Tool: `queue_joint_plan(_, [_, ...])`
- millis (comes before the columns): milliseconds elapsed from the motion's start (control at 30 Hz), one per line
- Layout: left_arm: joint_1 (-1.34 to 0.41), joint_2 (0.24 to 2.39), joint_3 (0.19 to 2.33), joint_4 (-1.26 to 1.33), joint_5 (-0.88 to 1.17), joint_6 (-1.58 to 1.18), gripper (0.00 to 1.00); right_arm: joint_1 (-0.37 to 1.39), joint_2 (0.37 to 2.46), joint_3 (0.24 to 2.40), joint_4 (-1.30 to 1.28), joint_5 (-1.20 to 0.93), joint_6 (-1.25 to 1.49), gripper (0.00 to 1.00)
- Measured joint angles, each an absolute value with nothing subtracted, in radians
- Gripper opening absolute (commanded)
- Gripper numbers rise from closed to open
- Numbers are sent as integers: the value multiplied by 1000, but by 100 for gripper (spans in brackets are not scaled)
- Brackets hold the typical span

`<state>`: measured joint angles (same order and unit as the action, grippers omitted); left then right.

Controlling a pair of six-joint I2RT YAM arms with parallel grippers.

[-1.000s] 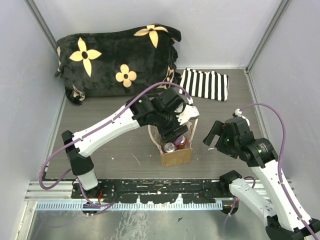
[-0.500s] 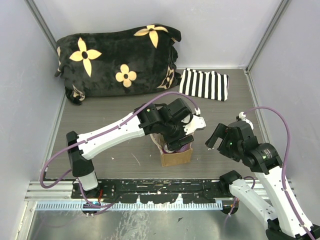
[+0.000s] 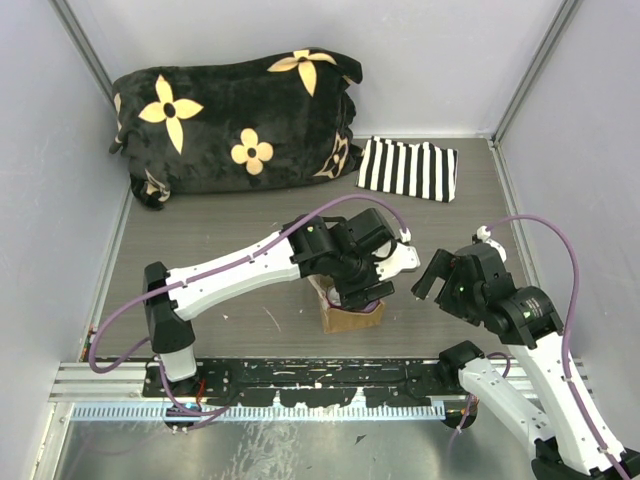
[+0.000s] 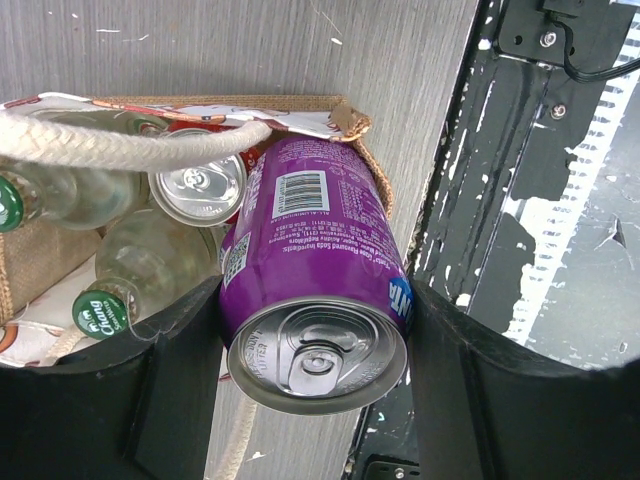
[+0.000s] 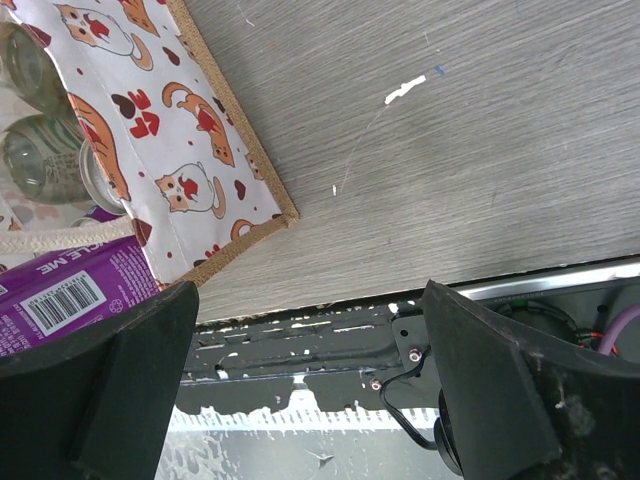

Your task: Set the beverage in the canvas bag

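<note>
Your left pincer (image 4: 315,335) grips purple can (image 4: 310,235), far end inside canvas bag (image 4: 374,168) corner; your right pincer (image 5: 310,395) wide, empty, beside bag.

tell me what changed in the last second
The left gripper, shut on the purple can, swung right and toward the near edge, lowering over the bag. The right gripper, open, drifted slightly nearer. The bag, pillow and striped cloth stayed put.
</note>
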<state>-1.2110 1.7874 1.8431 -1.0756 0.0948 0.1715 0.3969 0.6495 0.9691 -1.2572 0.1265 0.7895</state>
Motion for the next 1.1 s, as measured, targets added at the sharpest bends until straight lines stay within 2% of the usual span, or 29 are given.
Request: queue_joint_plan(1100, [-1235, 1938, 1872, -1060, 58, 170, 1, 396, 614, 921, -1271, 145, 794, 100])
